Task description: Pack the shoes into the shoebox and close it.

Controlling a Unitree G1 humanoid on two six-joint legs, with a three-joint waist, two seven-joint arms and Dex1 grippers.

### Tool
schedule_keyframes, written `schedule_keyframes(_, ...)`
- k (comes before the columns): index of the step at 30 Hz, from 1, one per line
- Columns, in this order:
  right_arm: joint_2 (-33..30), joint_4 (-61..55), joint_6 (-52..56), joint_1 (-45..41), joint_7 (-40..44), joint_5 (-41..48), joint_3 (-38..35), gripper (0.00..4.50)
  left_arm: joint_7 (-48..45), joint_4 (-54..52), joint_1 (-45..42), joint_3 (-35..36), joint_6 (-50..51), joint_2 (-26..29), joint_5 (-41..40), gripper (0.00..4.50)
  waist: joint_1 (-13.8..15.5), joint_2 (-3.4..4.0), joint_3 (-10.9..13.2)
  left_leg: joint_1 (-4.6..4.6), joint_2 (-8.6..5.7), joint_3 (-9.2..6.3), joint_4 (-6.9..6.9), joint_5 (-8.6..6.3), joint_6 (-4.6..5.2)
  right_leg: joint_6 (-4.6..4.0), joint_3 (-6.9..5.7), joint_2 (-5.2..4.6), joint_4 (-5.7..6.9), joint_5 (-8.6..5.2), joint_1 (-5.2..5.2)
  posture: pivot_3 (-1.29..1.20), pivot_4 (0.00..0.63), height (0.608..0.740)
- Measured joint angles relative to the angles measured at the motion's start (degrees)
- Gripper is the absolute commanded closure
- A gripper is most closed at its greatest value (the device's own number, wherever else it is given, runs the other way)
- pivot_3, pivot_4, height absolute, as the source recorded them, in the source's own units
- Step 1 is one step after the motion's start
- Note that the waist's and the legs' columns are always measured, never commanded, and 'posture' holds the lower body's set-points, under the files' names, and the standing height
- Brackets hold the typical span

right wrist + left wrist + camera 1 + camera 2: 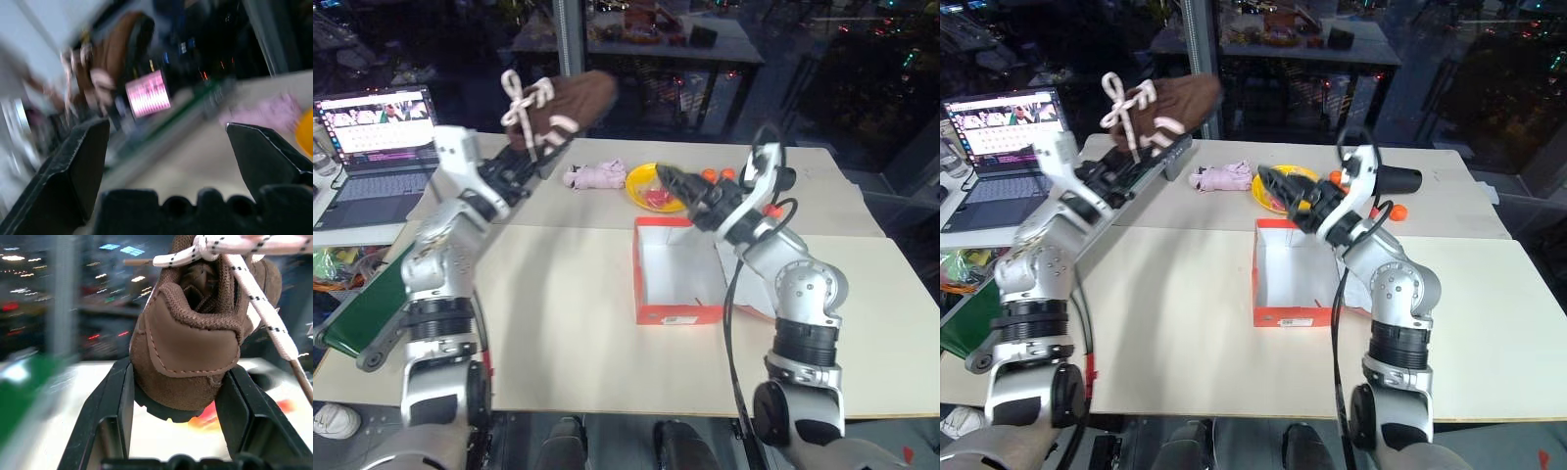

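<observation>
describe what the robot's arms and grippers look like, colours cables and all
Both arms are built of silver-grey metal segments joined by black ribbed rings. Each ends in a black gripper with two flat, wedge-shaped fingers: the left gripper and the right gripper. A thin black cable loops along the right arm, and a white curved bracket sits by its wrist. No markings are readable.

My two arms are built of silver-grey rounded metal segments joined by ribbed black collars. A black cable loops along the right arm. Each ends in a pincer, the left pincer (pixel 540 157) and right pincer (pixel 668 181), with two black angular fingers.
</observation>
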Motion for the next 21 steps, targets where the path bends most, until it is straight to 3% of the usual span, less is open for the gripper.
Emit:
schedule_keyframes(5,3.9,1.9,0.2,-3.0,-7.8,7.8,-4.5,0.00,1.9,-5.2,-0.2,-5.4,5.0,-7.4,-1.7,2.54,-0.2,0.03,0.0,-0.02,0.00,-0.03,0.00,0.02,0.02,-0.01,0.00,0.02,0.01,0.00,-0.03,0.00,0.150,0.740)
schedule_keyframes(13,3.5,1.7,-0.6,-4.7,-12.6,11.9,-4.3,0.00,1.7,-6.7,0.6,-8.8,6.0,-11.4,-2.8,2.54,-1.1,0.03,0.0,-0.02,-0.04,-0.07,0.01,0.04,0.07,0.00,0.00,0.02,-0.01,0.00,0.00,0.00,0.150,0.740)
schedule_keyframes(16,2.6,1.7,-0.9,-4.6,-13.7,11.8,-3.7,0.71,1.6,-6.8,1.8,-9.7,6.1,-12.3,-2.9,2.54,-1.2,0.04,0.0,-0.06,-0.03,-0.08,0.01,0.06,0.09,-0.01,0.00,0.03,-0.02,0.01,-0.04,0.00,0.150,0.740)
schedule_keyframes(21,1.5,1.7,-1.7,-4.6,-13.9,11.7,-3.1,2.43,1.4,-6.9,1.0,-9.6,5.9,-12.2,-3.0,2.54,-1.2,0.08,0.0,-0.05,-0.03,-0.10,0.00,0.07,0.11,0.00,0.00,0.03,-0.02,0.00,-0.03,0.00,0.150,0.740)
